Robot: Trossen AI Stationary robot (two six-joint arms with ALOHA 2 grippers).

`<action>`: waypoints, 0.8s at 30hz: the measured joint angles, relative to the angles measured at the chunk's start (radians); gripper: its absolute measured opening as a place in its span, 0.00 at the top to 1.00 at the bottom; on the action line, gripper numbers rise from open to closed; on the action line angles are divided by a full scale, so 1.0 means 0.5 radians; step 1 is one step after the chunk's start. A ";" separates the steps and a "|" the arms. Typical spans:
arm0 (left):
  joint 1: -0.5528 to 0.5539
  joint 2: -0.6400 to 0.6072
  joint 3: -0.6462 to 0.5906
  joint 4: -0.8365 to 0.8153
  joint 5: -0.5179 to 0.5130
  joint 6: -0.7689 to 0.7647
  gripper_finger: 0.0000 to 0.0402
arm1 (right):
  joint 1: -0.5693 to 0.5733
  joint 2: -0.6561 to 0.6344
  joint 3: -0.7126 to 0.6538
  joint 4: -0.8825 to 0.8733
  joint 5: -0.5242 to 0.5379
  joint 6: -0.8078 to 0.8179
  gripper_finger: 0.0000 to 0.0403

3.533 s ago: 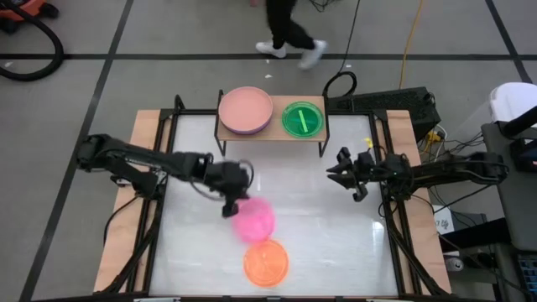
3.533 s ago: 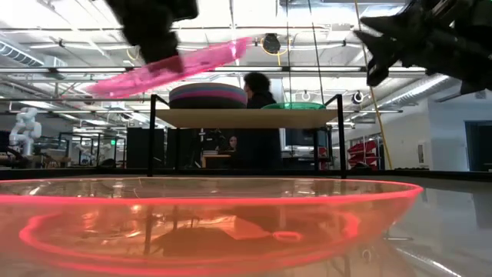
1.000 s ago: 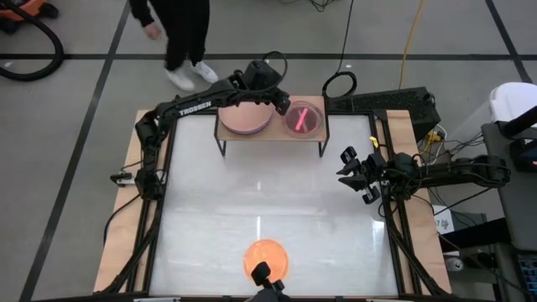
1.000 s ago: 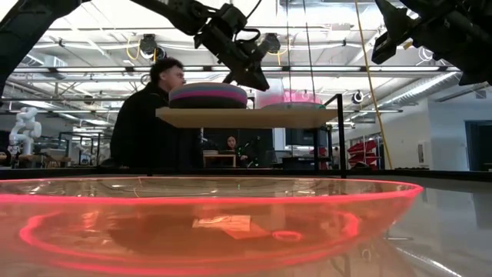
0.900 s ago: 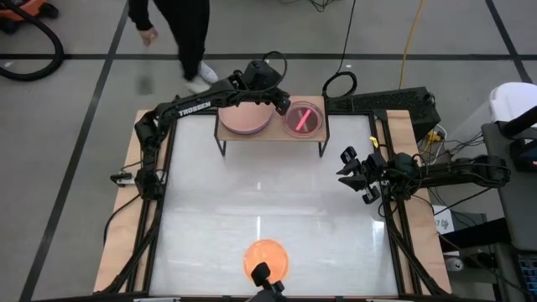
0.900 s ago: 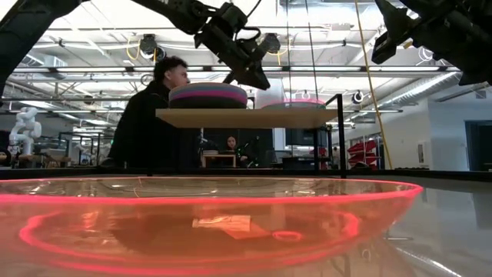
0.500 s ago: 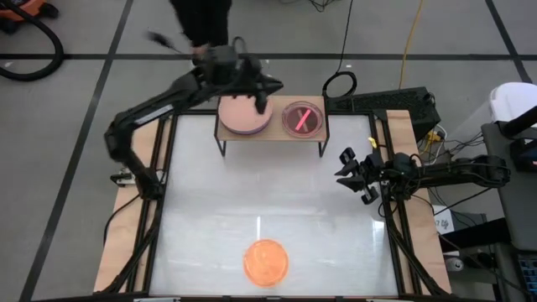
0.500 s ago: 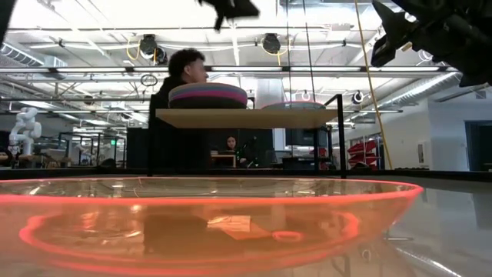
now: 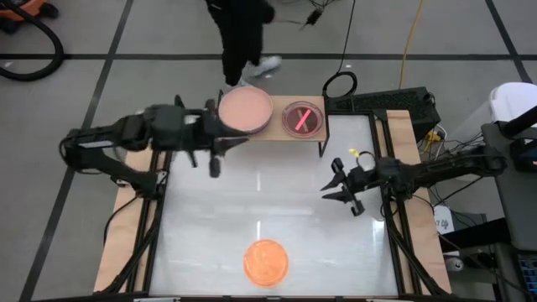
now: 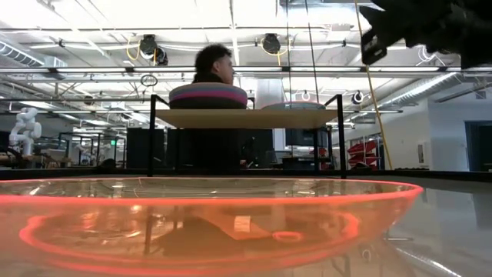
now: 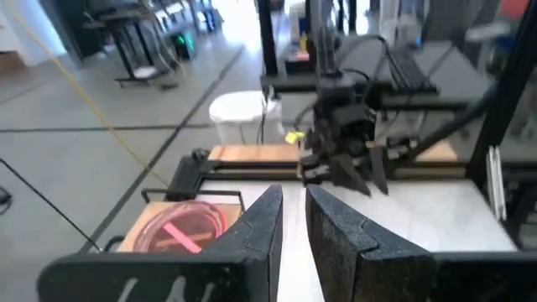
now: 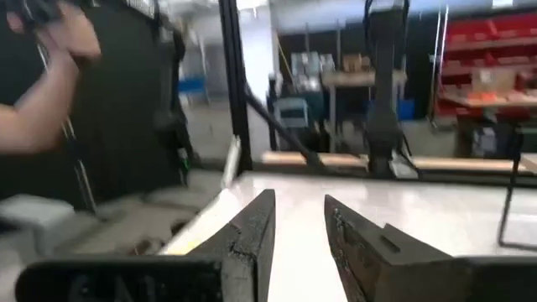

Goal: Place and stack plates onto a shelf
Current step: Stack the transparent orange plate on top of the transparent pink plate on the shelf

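From above we see the shelf [image 9: 270, 132] at the far edge of the bench [image 9: 210, 243], carrying a stack topped by a dusty pink plate [image 9: 245, 109] and, beside it, a pink translucent plate [image 9: 302, 118]; an orange plate [image 9: 266, 261] lies alone near the front edge; the left hand [image 9: 215, 151] hovers just in front of the shelf's left end, the right hand [image 9: 337, 190] over the bench's right side, fingers spread. At bench level the orange plate [image 10: 207, 223] fills the foreground; a person [image 10: 211, 73] stands behind the shelf [image 10: 246, 117]. On the left wrist view the left hand's fingers [image 11: 267, 220] stand narrowly apart, pinching nothing. On the right wrist view the right hand's fingers [image 12: 252, 225] are parted, empty.
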 joint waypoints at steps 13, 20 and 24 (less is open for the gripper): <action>-0.107 -1.059 -1.553 1.108 -0.037 -0.292 0.84 | 0.500 0.498 0.373 -0.337 0.699 -0.709 0.77; -0.107 -1.437 -2.010 1.294 -0.036 -0.382 0.84 | 0.567 0.844 0.626 -0.540 0.816 -0.729 0.77; -0.107 -1.640 -2.206 1.300 -0.036 -0.383 0.84 | 0.607 1.009 0.761 -0.707 0.813 -0.723 0.77</action>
